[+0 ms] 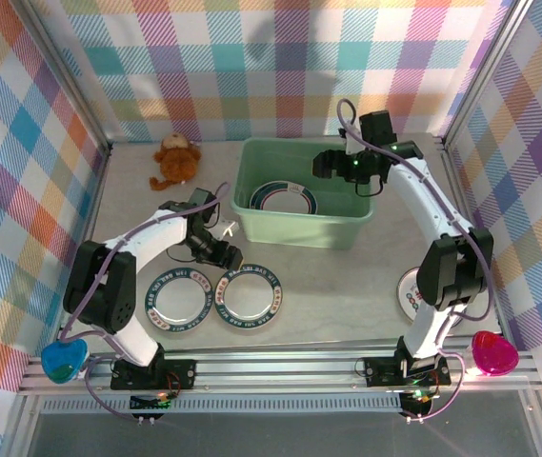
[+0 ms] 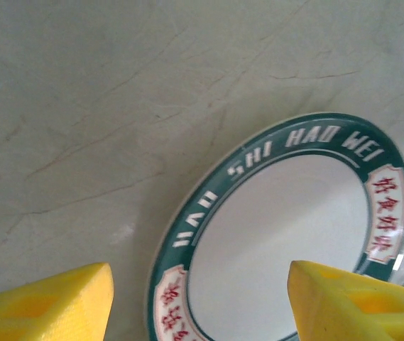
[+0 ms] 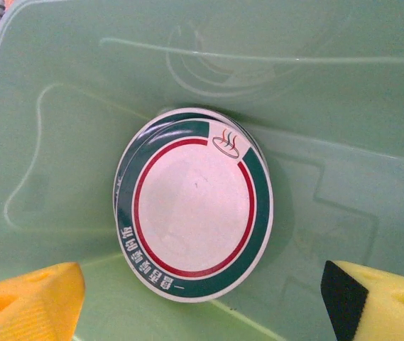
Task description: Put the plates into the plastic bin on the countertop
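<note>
We see the right jaws spread wide and empty above the pale mint-green plastic bin (image 1: 299,228) at the far middle of the desk (image 1: 347,286). A stack of teal-banded white plates (image 3: 194,206) lies flat on the bin's floor. The left jaws, parted and holding nothing, hover over a teal-rimmed lettered plate (image 2: 287,234) by the near edge, left of middle. Its rim sits between the yellow fingers (image 2: 45,305). Being round, it has no long axis, and the left arm is nearer.
</note>
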